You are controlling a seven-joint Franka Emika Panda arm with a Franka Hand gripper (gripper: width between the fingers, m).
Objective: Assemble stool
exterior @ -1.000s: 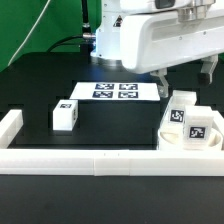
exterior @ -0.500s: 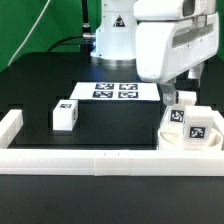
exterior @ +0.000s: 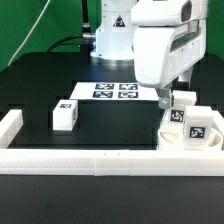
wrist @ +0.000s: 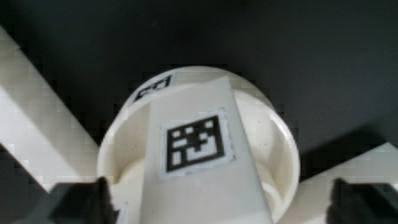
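At the exterior view's right, near the long white border rail, I'm hovering over a short white blocky tagged plastic leg, jaws spread, empty. Next, probably: lowering, straddling it, closing.

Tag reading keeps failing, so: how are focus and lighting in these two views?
Exterior view: fairly sharp, but the white arm is washed out. Wrist view: the leg fills the frame's lower middle, soft and blurry, though its tag pattern shows.
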